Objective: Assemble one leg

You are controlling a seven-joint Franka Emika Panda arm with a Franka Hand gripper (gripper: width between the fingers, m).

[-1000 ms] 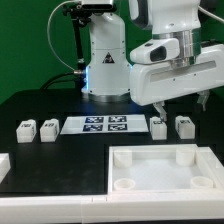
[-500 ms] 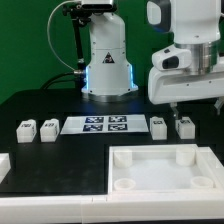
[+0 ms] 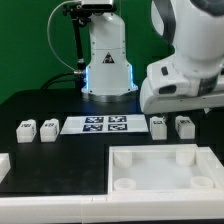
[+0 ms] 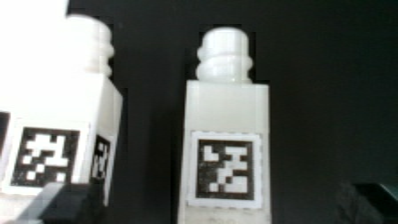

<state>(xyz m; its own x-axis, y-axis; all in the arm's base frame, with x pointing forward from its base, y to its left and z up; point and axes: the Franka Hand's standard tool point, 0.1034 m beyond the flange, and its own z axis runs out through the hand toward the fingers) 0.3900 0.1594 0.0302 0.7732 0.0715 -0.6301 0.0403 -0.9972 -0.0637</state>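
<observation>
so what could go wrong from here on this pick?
1. The open end effector is centred on one leg, but the neighbouring leg stands close; one finger looks lined up with it and could knock it going down.
2. The leg is loose and narrow; an off-centre close could twist it instead of gripping.
3. The arm hides the end effector in the exterior view; only the wrist view shows alignment.

The arm [image 3: 185, 80] has swung slightly back toward the marker board [image 3: 98, 124] in the exterior view and dropped lower, its claw [image 4: 217, 200] now spread above a leg [image 4: 222, 130].
</observation>
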